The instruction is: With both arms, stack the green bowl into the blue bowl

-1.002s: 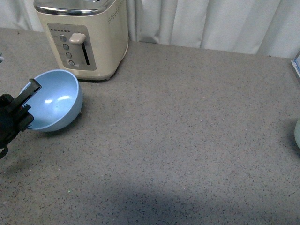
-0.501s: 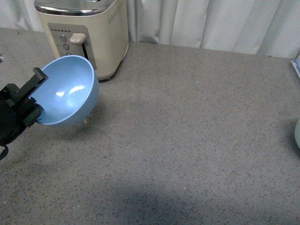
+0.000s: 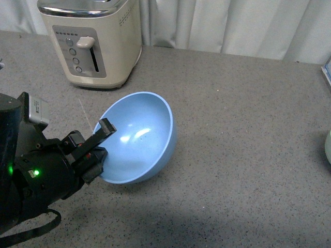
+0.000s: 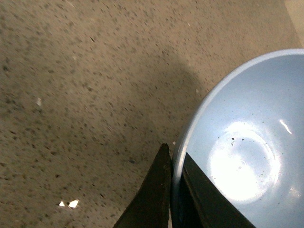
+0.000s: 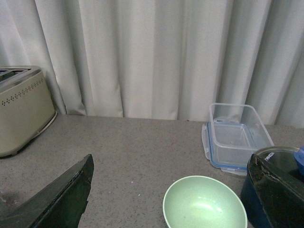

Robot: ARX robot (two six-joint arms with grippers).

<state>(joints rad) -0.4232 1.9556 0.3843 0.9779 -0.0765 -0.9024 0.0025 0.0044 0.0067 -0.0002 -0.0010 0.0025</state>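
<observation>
– Front view: what fills most of it?

– Grey speckled countertop (image 3: 232, 155), with pale curtain (image 3: 232, 26) behind. Next largest is the cream toaster (image 3: 98, 41) at the back left, its top cut off by the frame.

– And the arm?

– The left gripper (image 3: 99, 150) reaches in from the lower left, its black body running out of view. It is clamped on the blue bowl (image 3: 142, 137): the left wrist view shows one finger (image 4: 152, 194) outside the rim and the other inside. The bowl is tipped up, mouth toward the camera, in front of the toaster and well apart from it. Whether its base touches the counter cannot be told. Inside show only glare and dark specks.

– The green bowl?

– A mere sliver (image 3: 328, 147) at the far right edge. The right wrist view shows it better (image 5: 204, 209), upright on the counter with its near side cut off, showing only a soft highlight inside. The right gripper (image 5: 168, 164) has its jaws wide apart; one side blends into something dark and glossy, hard to make out.

– Anything smaller?

– A clear plastic container (image 5: 237, 135) near the curtain.
</observation>
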